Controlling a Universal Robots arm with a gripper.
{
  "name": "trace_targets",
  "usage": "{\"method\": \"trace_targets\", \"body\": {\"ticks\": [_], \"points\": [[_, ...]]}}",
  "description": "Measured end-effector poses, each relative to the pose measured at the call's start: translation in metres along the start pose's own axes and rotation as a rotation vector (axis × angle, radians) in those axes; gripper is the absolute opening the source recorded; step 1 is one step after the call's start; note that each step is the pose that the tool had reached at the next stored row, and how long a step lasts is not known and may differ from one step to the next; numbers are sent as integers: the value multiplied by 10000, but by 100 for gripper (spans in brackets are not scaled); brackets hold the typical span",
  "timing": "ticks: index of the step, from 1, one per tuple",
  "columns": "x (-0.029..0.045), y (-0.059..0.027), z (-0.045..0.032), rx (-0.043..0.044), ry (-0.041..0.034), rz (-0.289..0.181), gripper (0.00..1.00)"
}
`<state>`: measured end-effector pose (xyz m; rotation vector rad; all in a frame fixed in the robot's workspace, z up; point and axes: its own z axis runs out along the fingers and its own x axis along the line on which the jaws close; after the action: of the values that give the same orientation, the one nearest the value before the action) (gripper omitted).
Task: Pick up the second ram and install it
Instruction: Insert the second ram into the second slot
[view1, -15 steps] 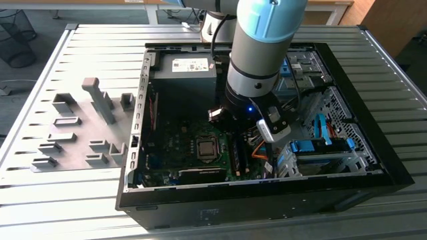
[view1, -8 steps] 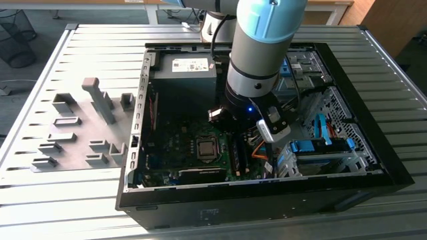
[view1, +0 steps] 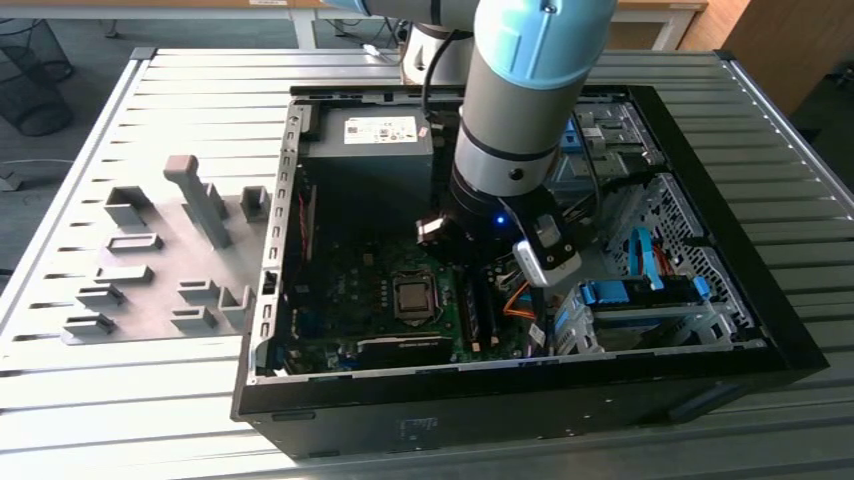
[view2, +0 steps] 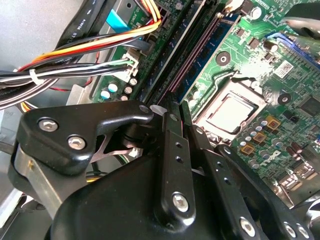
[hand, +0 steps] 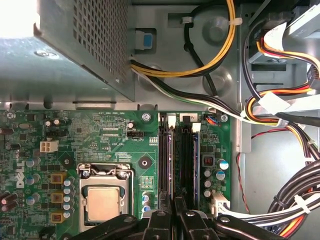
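In both wrist views my gripper (hand: 175, 212) (view2: 179, 111) is down inside the open computer case, over the row of long black memory slots (hand: 185, 160). The second ram (hand: 172, 160) (view2: 175, 52) stands on edge in line with the finger gap, showing as a thin strip running away from the fingertips along a slot. The fingers are shut on its top edge. I cannot tell how deep it sits in the slot. In the exterior view the arm (view1: 514, 130) reaches straight down into the case and hides the fingers.
The processor socket (hand: 102, 200) (view1: 414, 297) lies beside the slots. Cable bundles (hand: 280, 110) (view2: 75, 65) crowd their other side. The power supply (view1: 367, 150) fills the case's far corner. Grey holder blocks (view1: 160, 270) stand on the slatted table at the exterior view's left, outside the case wall (view1: 787, 330).
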<state>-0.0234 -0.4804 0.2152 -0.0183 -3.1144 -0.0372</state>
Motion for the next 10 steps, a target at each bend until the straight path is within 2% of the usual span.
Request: {"method": "trace_targets", "body": {"ticks": [10], "points": [[-6, -7, 0, -12, -4, 166, 14]]}}
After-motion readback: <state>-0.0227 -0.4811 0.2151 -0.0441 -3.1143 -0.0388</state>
